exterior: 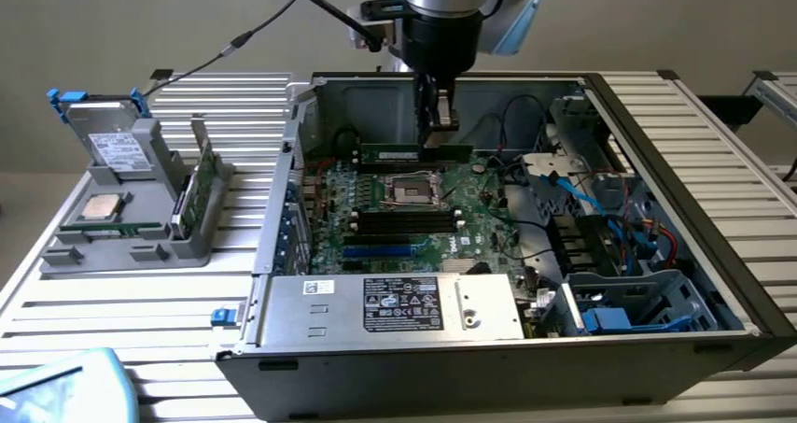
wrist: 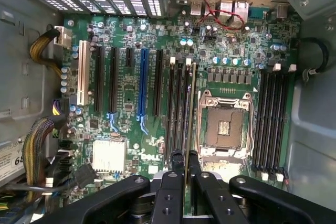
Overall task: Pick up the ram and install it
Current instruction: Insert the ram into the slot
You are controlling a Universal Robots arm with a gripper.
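Gripper (exterior: 439, 133) jaws clamping narrow on ram (exterior: 388, 151), holding it on edge over motherboard (exterior: 480, 213) slots (wrist: 175, 114) beside CPU socket (wrist: 223, 127) (slot contact unclear), inside case (exterior: 704, 176).

I see a plain grey-beige wall (exterior: 149, 12) behind a white slatted table (exterior: 125, 311) under soft, even light

So the arm (exterior: 445, 3) hangs straight down into the open PC case (exterior: 498, 372), gripper (exterior: 439, 132) vertical, fingers pinched on the ram (exterior: 392, 152).
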